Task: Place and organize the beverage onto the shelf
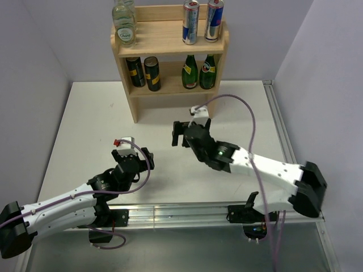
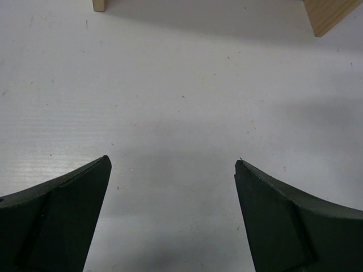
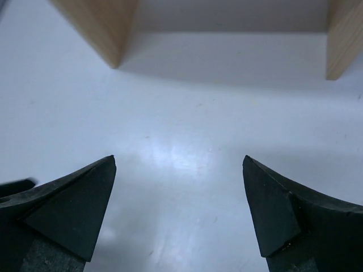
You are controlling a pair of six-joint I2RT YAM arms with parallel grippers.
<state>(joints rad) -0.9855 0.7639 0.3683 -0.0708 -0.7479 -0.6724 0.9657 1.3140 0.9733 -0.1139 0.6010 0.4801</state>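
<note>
The wooden shelf (image 1: 164,39) stands at the back of the white table. Two silver-and-blue cans (image 1: 190,22) stand on the right of its top tier. On the tier below, two black-and-gold cans (image 1: 143,72) stand on the left and two green bottles (image 1: 198,72) on the right. My left gripper (image 1: 133,152) (image 2: 172,161) is open and empty over bare table, well in front of the shelf. My right gripper (image 1: 182,131) (image 3: 178,157) is open and empty, high over the table just in front of the shelf's bottom opening. The shelf's side panels show in the right wrist view (image 3: 105,25).
Two clear glass bottles (image 1: 124,25) stand on the left of the top tier. A purple cable (image 1: 249,119) loops above the right arm. A metal rail (image 1: 181,212) runs along the near table edge. Walls close in on the left, right and back.
</note>
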